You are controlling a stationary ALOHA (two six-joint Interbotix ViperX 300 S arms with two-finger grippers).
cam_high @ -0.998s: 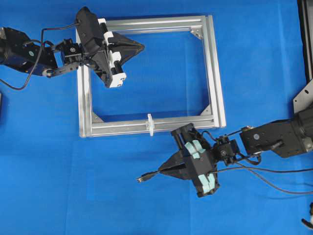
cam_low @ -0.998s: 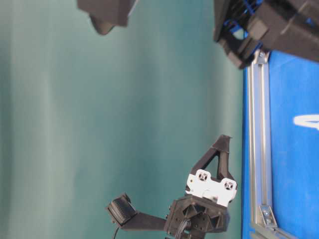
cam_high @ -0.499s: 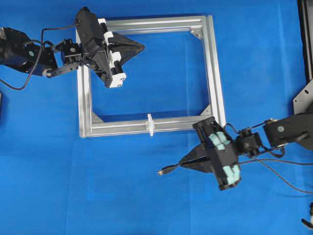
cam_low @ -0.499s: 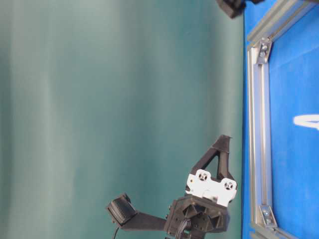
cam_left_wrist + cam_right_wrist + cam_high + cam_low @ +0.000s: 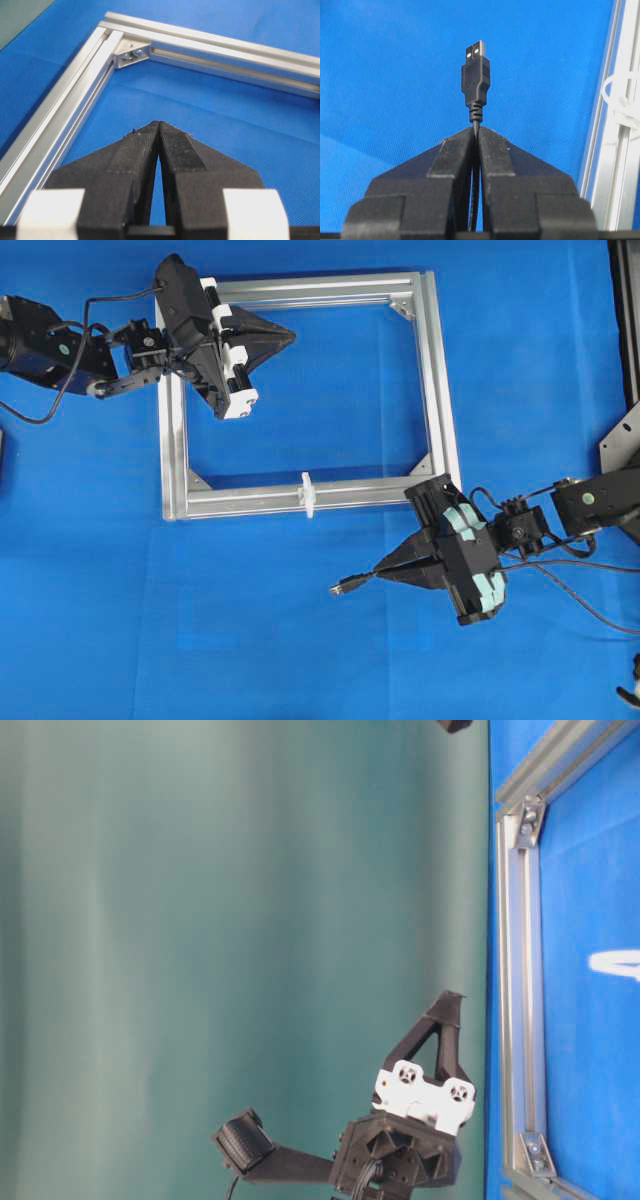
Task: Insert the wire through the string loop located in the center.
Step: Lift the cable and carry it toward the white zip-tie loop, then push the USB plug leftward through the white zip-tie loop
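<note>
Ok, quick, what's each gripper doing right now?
Left gripper: closed, holding nothing.
Right gripper: closed on the wire, just behind its plug.

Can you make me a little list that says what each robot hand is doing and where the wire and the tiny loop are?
left end effector: shut, empty, over the frame's top left part
right end effector: shut on the wire, just behind the plug
wire: plug sticks out past the fingertips, over the blue mat
string loop: upright on the frame's bottom bar, nothing through it
frame: silver square lying flat on the blue mat
plug and loop: apart, plug below and right of the loop in the overhead view
</note>
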